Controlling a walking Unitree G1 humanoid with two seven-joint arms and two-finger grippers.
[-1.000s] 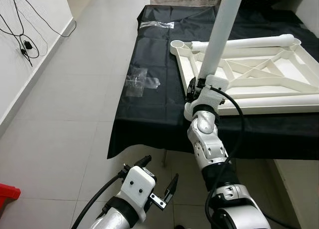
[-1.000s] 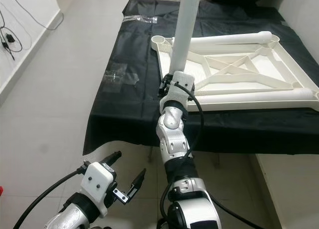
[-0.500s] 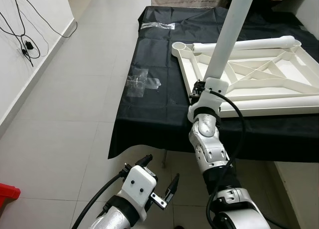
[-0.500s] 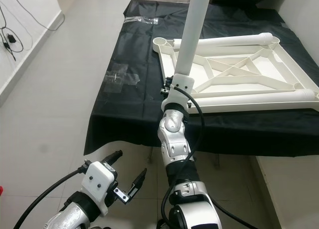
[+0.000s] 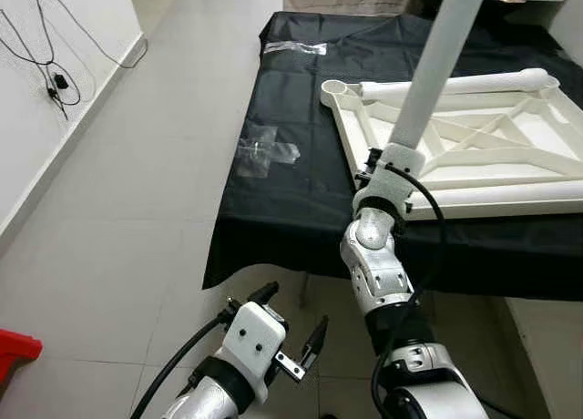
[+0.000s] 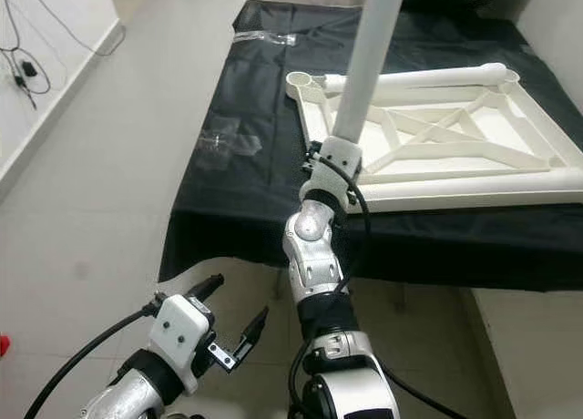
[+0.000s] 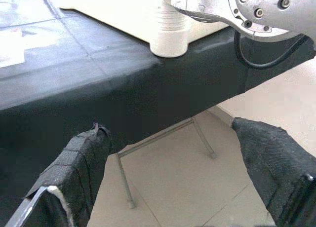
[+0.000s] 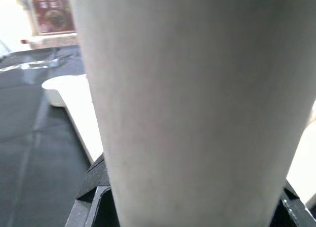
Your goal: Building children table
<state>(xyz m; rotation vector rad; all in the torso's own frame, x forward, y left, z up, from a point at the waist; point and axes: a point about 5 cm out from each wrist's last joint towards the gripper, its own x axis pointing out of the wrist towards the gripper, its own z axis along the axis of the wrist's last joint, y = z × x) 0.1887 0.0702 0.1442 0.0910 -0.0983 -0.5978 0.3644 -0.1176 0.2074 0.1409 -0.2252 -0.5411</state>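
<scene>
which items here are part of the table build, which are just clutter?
Part of the build:
- white table leg, held by the right gripper
- upturned white table top on the black-covered surface

Just lying about:
- clear tape on the cloth
- strip of clear tape at the far end
- cables along the wall
- red object on the floor
- left gripper, idle, open
</scene>
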